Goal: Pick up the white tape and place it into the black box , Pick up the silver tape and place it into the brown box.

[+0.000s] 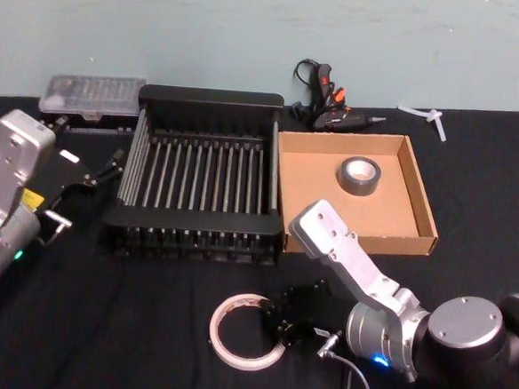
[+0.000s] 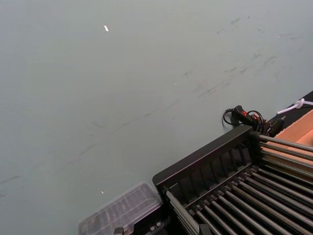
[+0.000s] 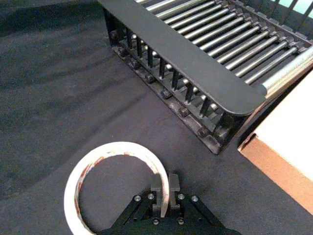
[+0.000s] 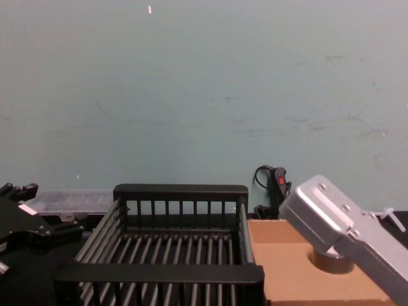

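Pinching the big thin white tape ring by its edge, right gripper seen close from the wrist, small grey-silver tape roll lying in the flat brown cardboard box from the head, left gripper beside the black slatted plastic box, can't tell its grip.

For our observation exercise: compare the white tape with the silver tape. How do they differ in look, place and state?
The white tape is a wide, thin ring; the silver tape is a smaller, thicker roll. The white tape lies on the black cloth; the silver tape sits in the brown box. The right end effector is shut on the white tape's band; nothing touches the silver tape. Both lie flat.
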Action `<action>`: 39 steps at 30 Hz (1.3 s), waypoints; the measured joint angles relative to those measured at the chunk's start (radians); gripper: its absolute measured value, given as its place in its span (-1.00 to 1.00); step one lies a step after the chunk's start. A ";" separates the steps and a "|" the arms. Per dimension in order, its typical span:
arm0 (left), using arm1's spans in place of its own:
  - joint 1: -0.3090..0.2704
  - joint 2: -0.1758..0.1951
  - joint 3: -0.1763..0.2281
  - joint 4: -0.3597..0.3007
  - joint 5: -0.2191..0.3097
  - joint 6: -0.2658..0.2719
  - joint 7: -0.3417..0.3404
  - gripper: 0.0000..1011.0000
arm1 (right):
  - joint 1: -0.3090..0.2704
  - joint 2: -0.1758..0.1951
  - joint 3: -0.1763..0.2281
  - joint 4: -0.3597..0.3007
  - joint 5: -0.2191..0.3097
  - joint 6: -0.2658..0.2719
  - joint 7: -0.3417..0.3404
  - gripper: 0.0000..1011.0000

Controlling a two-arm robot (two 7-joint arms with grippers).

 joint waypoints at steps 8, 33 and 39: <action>0.000 0.000 0.000 0.000 0.000 0.000 0.000 0.98 | 0.000 0.000 0.000 0.000 0.000 0.000 0.000 -0.82; 0.000 0.000 0.000 0.000 0.000 0.000 0.000 0.98 | 0.000 0.035 0.024 -0.061 0.057 -0.068 0.022 -0.82; 0.000 0.000 0.000 0.000 0.000 0.000 0.000 0.98 | 0.002 0.052 0.031 -0.090 0.077 -0.096 0.026 -0.82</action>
